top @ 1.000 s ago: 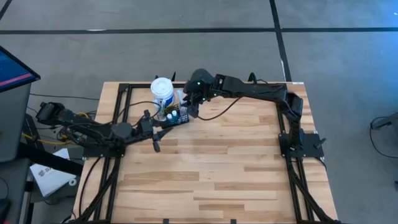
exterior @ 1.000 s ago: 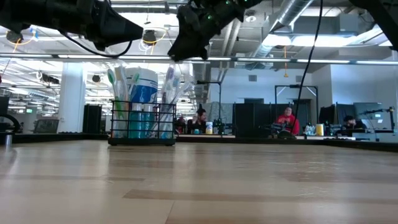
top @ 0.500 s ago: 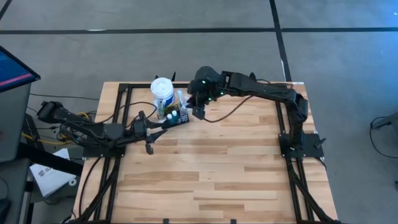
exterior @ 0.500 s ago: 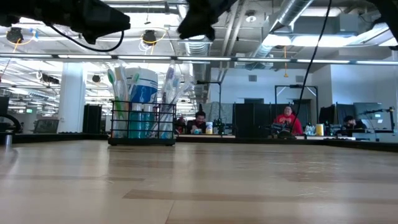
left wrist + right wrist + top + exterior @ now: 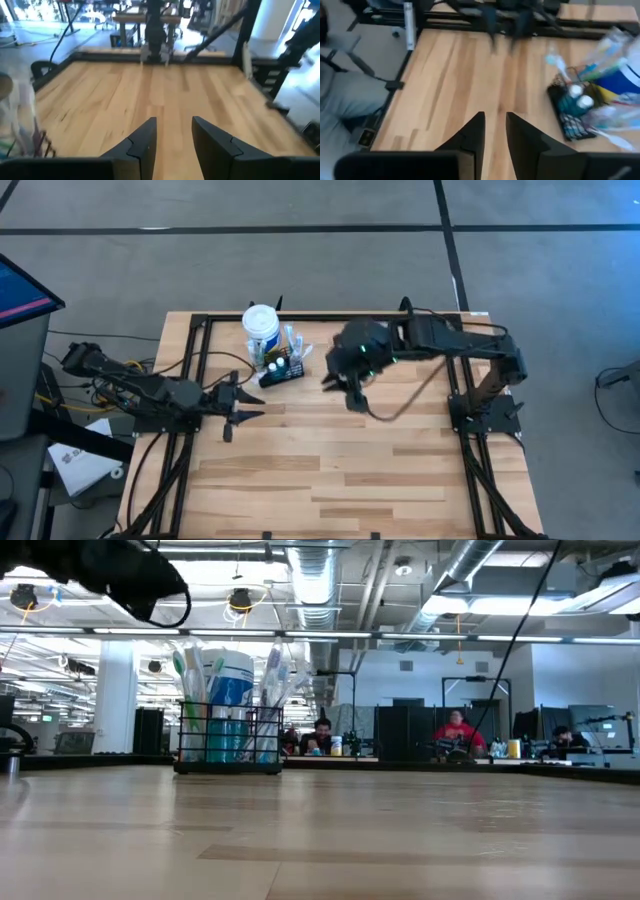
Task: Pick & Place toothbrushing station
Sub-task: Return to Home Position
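You are on the return-home step. The black wire toothbrushing station (image 5: 282,368) stands on the wooden worktop (image 5: 330,470), filled with toothbrushes, beside the white blue-labelled tub (image 5: 262,328). The right gripper (image 5: 355,395) hovers near it with its fingers slightly parted and empty. The left gripper (image 5: 238,418) has its fingers spread and empty. Next, I judge, fold both arms clear of the station.

We see light wooden plank table (image 5: 330,470), black rails (image 5: 192,345) along its edges. Standing on it, far left part: black wire caddy (image 5: 283,368) with toothbrushes (image 5: 271,665), white blue-labelled tub (image 5: 261,325) just beside.
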Controlling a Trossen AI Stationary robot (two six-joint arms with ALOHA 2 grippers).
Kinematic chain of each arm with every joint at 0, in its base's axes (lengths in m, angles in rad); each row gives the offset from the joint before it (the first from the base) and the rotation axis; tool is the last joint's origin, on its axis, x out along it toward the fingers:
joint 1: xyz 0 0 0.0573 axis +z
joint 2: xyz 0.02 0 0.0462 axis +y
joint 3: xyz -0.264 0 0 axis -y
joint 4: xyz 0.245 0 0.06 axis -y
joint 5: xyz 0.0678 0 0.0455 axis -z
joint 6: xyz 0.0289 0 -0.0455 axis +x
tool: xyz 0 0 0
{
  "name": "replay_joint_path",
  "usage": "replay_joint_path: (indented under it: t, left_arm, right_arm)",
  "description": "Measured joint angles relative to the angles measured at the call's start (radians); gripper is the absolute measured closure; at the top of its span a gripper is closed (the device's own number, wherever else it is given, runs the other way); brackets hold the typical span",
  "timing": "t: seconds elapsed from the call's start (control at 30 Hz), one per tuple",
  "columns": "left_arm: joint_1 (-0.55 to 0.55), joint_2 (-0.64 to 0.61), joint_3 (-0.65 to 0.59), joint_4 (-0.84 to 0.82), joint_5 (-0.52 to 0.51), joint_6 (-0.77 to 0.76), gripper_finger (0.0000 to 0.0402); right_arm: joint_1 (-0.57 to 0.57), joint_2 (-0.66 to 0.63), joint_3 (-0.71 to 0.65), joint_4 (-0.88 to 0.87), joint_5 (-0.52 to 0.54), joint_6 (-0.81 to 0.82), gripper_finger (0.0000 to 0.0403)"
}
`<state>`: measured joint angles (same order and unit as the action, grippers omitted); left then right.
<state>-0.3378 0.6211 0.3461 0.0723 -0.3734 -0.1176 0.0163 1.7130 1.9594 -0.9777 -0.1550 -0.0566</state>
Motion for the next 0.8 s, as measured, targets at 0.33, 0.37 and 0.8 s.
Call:
replay_joint_path:
  t: [0.33, 0.37, 0.8]
  left_arm:
    - [0.056, -0.038, -0.075, 0.109, 0.157, 0.062, 0.0285]
    - [0.066, -0.038, -0.087, 0.138, 0.168, 0.075, 0.0285]
    - [0.175, -0.112, -0.172, 0.239, 0.358, 0.058, 0.0285]
  right_arm:
    - [0.232, -0.032, 0.0, -0.068, 0.215, -0.004, 0.0354]
    - [0.249, -0.033, 0.0, -0.083, 0.229, -0.003, 0.0357]
    - [0.384, -0.207, -0.348, 0.143, 0.364, 0.055, 0.0397]
